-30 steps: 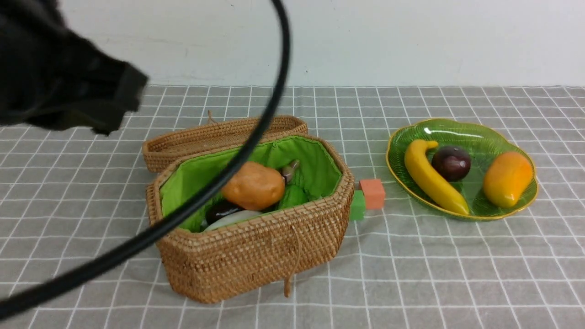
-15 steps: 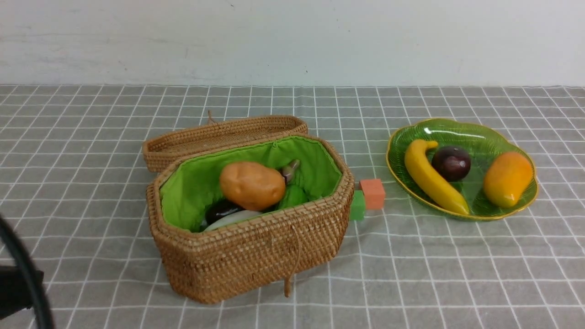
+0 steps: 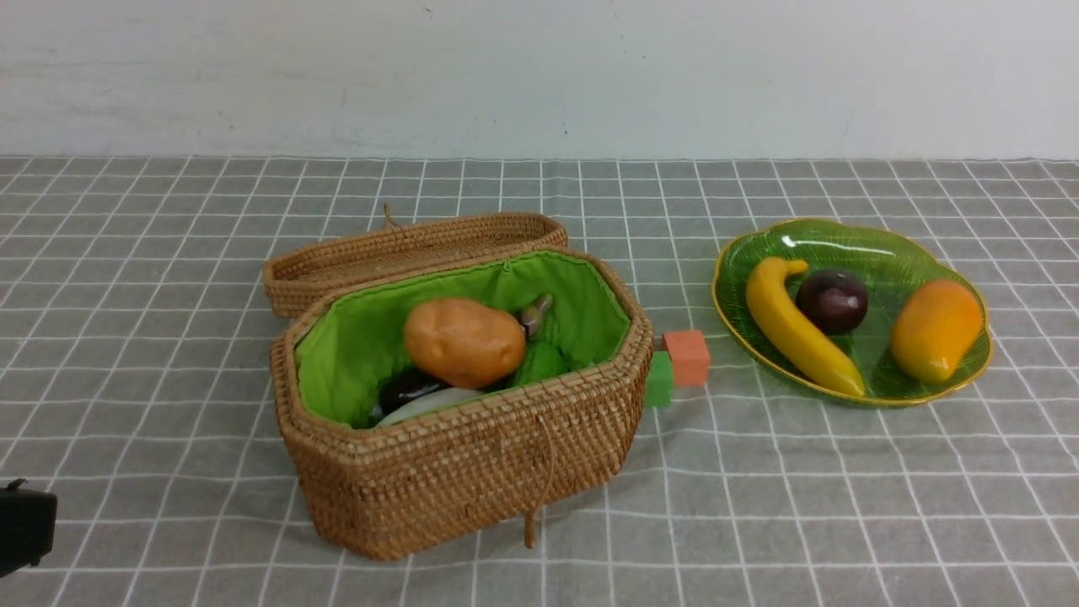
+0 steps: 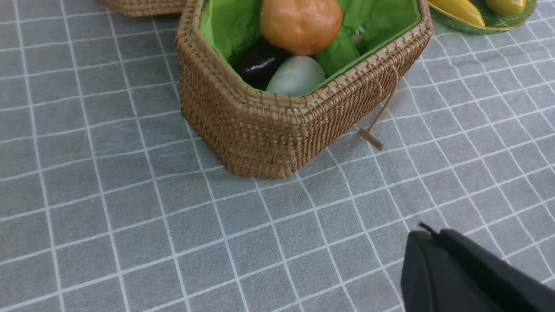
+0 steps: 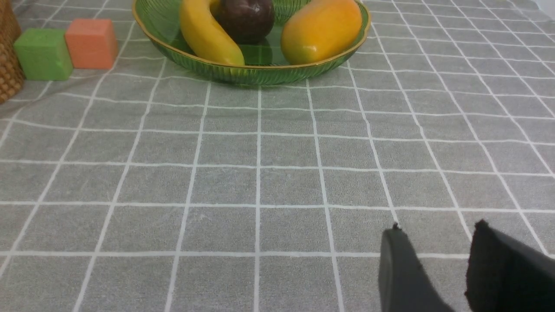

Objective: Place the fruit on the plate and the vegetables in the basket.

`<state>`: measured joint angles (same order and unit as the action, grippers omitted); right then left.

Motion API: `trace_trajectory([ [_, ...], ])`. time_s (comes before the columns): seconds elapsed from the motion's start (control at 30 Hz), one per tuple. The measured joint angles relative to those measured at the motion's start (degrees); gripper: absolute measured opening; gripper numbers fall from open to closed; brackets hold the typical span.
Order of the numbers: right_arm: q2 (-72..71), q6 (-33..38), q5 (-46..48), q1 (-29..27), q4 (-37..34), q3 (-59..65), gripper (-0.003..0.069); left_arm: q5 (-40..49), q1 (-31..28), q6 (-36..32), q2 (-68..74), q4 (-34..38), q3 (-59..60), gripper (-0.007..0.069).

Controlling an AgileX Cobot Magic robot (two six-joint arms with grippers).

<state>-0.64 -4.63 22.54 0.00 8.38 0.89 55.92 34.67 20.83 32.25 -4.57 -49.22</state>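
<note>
apparently sorted: both grippers empty and clear of the goods

the right gripper [image 5: 433, 268] shows in its wrist view as two dark fingers with a gap of bare cloth between them, parted and gripping nothing, low over the grey checked tablecloth [image 5: 260, 173] and well apart from the plate [image 5: 256, 71]. the left gripper [image 4: 468, 273] is only a dark mass at the corner of its own view (one finger or two pressed together, i cannot tell), so whether it is parted or closed stays unknown; nothing is seen in it, and the front view catches just a dark edge of that arm low on the left.

moving outward, the basket [image 3: 455, 472] stands with its lid [image 3: 405, 253] laid back behind it. inside lie the potato [image 3: 464, 341] on top, the eggplant [image 3: 409, 388], the white radish [image 3: 426, 405] and the green cucumber [image 3: 539, 362]. just beside the basket sit a green cube [image 3: 659, 379] and an orange cube [image 3: 687, 357], neither being produce.

on the plate rest the banana [image 3: 797, 329], the dark round fruit [image 3: 832, 300] and the mango [image 3: 936, 329].

judging by this, nothing is left to move; the task looks finished.
</note>
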Motion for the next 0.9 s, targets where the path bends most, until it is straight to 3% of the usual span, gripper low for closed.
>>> trace_trajectory([
  [0.33, 0.0, 0.0, 0.0, 0.0, 0.0, 0.0, 0.024, -0.08, 0.0, 0.0, 0.0, 0.06, 0.56, -0.0013],
  [0.47, 0.0, 0.0, 0.0, 0.0, 0.0, 0.0, 0.024, -5.82, -0.83, -0.06, -2.11, -0.51, 4.56, -0.0013],
  [0.67, 0.0, 0.0, 0.0, 0.0, 0.0, 0.0, 0.024, -28.65, -10.83, -2.61, -9.92, -2.39, 16.33, -0.0011],
  [0.73, 0.0, 0.0, 0.0, 0.0, 0.0, 0.0, 0.024, -38.97, -17.99, -5.71, -16.31, -2.39, 25.77, -0.0009],
  [0.9, 0.0, 0.0, 0.0, 0.0, 0.0, 0.0, 0.024, -43.9, -25.21, -6.1, -26.49, -2.39, 37.49, -0.0006],
])
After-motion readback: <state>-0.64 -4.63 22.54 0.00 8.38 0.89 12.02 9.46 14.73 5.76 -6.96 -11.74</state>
